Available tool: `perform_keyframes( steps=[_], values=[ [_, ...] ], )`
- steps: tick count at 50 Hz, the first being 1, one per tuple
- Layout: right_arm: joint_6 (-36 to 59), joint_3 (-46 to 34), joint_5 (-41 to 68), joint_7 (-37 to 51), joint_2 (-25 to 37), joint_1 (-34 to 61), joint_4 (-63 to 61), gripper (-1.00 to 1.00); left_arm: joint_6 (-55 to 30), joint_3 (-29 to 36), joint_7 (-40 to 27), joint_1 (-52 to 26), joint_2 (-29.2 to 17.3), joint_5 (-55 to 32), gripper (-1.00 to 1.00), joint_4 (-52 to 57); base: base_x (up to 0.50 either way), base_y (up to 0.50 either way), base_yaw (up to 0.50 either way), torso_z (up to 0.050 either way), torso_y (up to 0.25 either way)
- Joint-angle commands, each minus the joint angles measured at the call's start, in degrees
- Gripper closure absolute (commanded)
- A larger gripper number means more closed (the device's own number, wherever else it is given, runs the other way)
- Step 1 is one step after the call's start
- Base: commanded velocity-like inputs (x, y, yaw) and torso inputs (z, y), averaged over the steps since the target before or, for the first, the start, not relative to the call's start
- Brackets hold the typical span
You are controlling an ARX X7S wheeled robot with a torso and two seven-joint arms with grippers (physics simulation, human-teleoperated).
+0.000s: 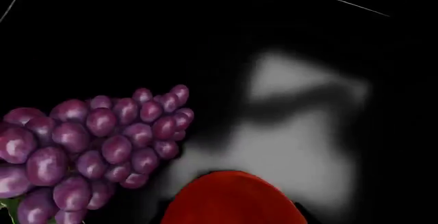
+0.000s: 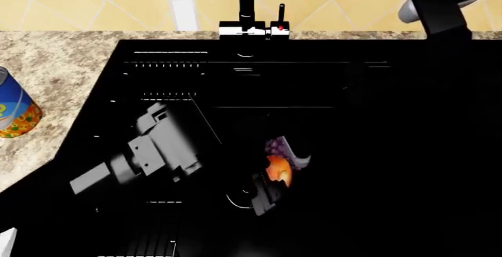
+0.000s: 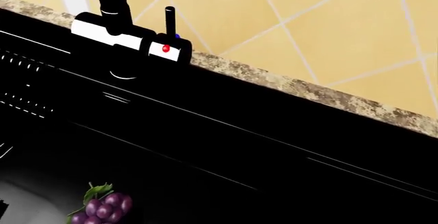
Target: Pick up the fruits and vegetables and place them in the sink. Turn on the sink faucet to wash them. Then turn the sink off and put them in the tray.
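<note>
1. Countertop of speckled stone lies at my far left, with the blue soup can standing on it, well clear of the sink's rim.
2. My left arm reaches down into the sink, and my left gripper sits low in the black basin; I cannot tell how its jaws stand, since the dark partly hides them.
3. The round orange-red fruit lies on the basin floor between that gripper's fingers, and in my left wrist view it fills the near edge.
4. The grape bunch sits touching or just beside the fruit on its far side, green leaf showing in my right wrist view.
5. The sink faucet stands upright on the back rim, its red-dotted lever just to its right.
6. Open black basin spreads to the right of the fruit, with nothing in it.
7. My right arm hangs high over the back right corner; its gripper is out of sight.
</note>
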Motion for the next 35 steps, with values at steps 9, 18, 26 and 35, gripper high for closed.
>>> perform_keyframes(
  steps=[9,18,26,35],
  values=[
    [0.4,1.1,0.1,0.3,0.6,0.8,-1.3,-1.00,-8.7,-12.1,-3.7,-10.2,-5.5,-9.2,1.00,11.0,0.00,0.00,0.00,0.000,0.232],
    [1.0,1.6,0.3,-0.1,-0.1,1.5,-1.4,-1.00,-10.0,-14.9,-6.2,-12.3,-7.7,-9.4,1.00,10.2,0.00,0.00,0.00,0.000,0.056],
    [1.6,2.2,0.7,0.4,-0.4,2.2,-1.9,-1.00,-8.4,-20.8,-11.1,-12.1,-10.0,-8.8,1.00,6.6,0.00,0.00,0.00,0.000,0.000],
    [1.9,2.7,0.8,0.6,-1.6,2.6,-1.8,-1.00,-1.8,-24.9,-17.7,-8.0,-13.5,-5.2,1.00,5.5,0.00,0.00,0.00,0.000,0.000]
  ],
)
